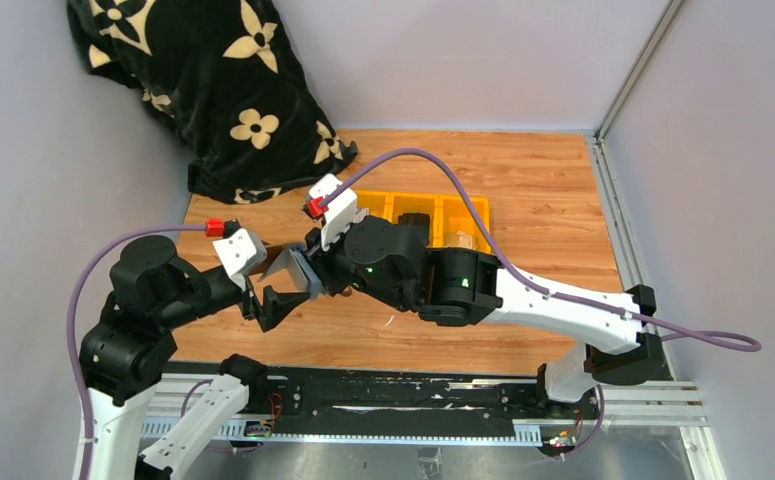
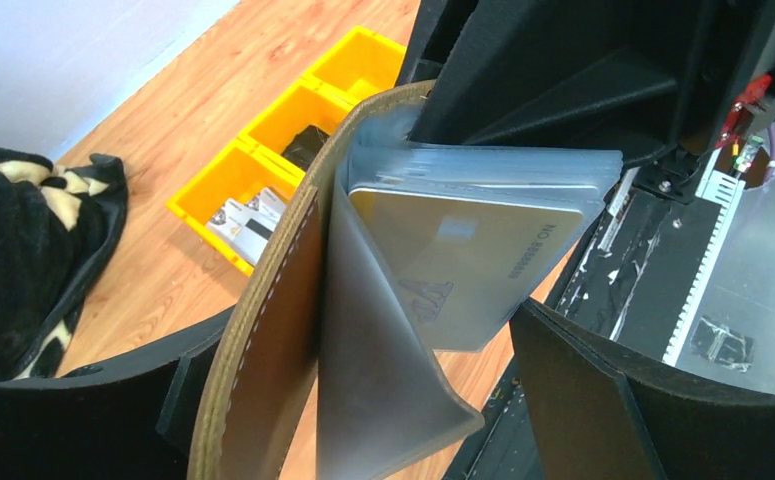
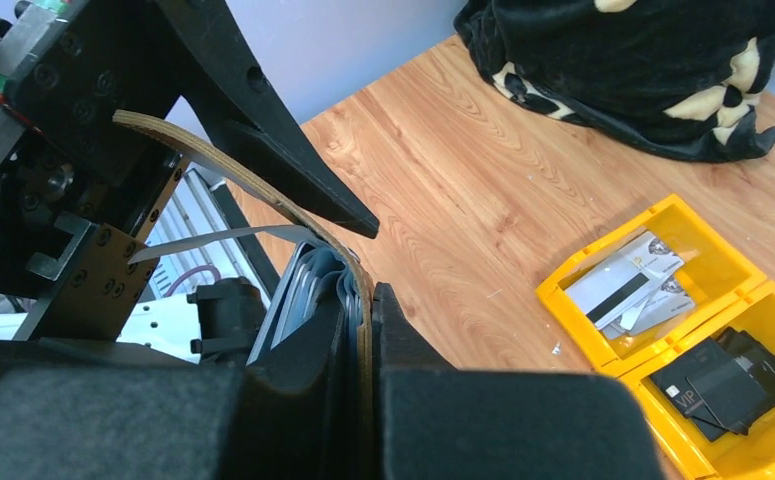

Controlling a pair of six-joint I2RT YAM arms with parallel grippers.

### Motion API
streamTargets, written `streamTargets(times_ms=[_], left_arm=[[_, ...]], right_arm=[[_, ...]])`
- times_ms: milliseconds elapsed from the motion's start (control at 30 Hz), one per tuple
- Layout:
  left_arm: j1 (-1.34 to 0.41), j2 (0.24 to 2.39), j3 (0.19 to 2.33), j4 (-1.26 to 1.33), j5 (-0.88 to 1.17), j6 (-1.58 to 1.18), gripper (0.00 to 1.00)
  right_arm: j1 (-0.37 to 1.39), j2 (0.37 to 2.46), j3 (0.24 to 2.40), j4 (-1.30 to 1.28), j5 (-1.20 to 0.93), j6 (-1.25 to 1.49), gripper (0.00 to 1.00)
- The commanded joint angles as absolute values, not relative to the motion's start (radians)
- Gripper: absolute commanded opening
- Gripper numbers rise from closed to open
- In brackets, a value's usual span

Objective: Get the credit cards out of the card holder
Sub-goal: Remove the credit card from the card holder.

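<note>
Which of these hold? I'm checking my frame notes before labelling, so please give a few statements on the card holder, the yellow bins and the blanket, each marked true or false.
1. The right end effector is clamped on the card holder. True.
2. Every sleeve of the card holder is empty. False: a card sits inside a clear sleeve.
3. One yellow bin holds light-coloured cards. True.
4. The blanket is draped over the yellow bins. False: it lies at the far left corner of the table, apart from them.
</note>
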State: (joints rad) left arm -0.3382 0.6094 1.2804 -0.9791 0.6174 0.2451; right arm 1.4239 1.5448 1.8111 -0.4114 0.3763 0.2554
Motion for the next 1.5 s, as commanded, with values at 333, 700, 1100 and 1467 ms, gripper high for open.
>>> streamTargets(times_ms=[333, 700, 1100, 1467], left_arm=[[-0.345, 0.562, 1.241, -0.950, 0.720, 0.239, 0.94], [-0.345, 0.551, 1.257, -0.872, 0.565, 0.205, 0.85], [-0.345, 0.504, 1.271, -0.873, 0.471, 0.257, 0.82], [-0.345, 0.502, 1.308, -0.877, 0.448, 0.257, 0.76]], right_arm=[[1.453, 1.552, 1.857, -0.383, 0.478, 0.212, 0.00], [1.456, 1.546, 1.851, -0.372, 0.470, 0.213, 0.00], [1.457, 1.459, 1.731, -0.278, 0.448, 0.197, 0.00], [1.457, 1.377, 1.609, -0.188, 0.378, 0.181, 0.00]])
